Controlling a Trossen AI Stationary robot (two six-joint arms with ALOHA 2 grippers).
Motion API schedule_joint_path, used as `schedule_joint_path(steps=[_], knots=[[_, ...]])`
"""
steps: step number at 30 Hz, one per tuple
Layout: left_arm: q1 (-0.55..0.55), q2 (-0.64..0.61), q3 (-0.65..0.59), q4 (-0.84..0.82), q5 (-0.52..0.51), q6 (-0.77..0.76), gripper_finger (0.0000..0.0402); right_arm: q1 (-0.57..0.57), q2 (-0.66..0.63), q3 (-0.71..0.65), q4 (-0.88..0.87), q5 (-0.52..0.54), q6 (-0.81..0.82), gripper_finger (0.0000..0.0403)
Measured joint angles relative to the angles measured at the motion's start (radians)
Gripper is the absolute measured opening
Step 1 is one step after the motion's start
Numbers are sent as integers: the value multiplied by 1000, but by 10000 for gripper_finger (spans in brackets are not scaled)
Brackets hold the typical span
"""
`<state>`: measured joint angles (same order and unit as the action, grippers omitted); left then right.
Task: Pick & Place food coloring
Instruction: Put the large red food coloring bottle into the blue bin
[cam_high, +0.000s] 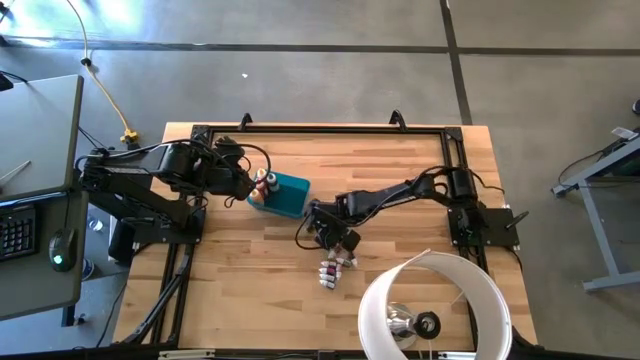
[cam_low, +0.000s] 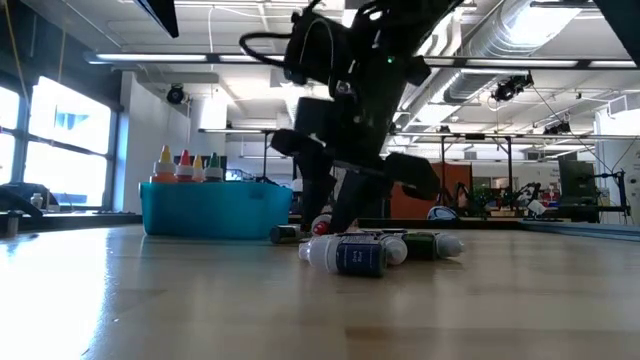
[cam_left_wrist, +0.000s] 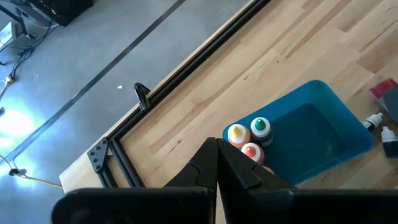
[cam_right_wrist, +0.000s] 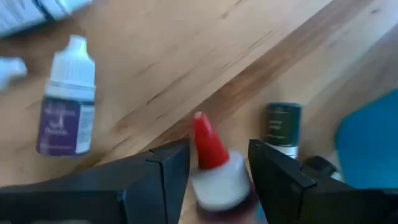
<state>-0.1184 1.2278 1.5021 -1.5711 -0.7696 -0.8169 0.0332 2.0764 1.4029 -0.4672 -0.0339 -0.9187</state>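
Observation:
The food coloring is small squeeze bottles. Four of them (cam_left_wrist: 249, 138), two capped orange, one green and one red, stand upright at the left end of the teal bin (cam_high: 290, 196). Several more (cam_high: 335, 268) lie on their sides on the wooden table near the middle. My right gripper (cam_right_wrist: 217, 171) points steeply down just right of the bin. It is open, with one finger on each side of a red-capped bottle (cam_right_wrist: 211, 162). A purple-labelled bottle (cam_right_wrist: 67, 99) and a dark green one (cam_right_wrist: 283, 127) lie close by. My left gripper (cam_left_wrist: 217, 165) is shut and empty above the bin's left end. My right gripper comes from above, slanting down, with its fingers (cam_right_wrist: 165, 177) either side of the red-capped bottle's body (cam_right_wrist: 219, 186), the cap pointing away from the wrist. I cannot tell whether the fingers touch the bottle.
A black metal frame (cam_high: 320, 128) runs along the table's far edge and sides. A white round lamp shade (cam_high: 435, 305) stands over the near right corner. Bare wood lies at the near left and the far middle.

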Motion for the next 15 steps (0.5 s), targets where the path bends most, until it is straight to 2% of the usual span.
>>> schedule_joint_path(steps=[11,15], knots=[[0,0,0,0,2,0,0,-26,23,2,2,-20,-7,121],[0,0,0,0,2,0,0,-25,23,2,-16,-5,-6,124]])
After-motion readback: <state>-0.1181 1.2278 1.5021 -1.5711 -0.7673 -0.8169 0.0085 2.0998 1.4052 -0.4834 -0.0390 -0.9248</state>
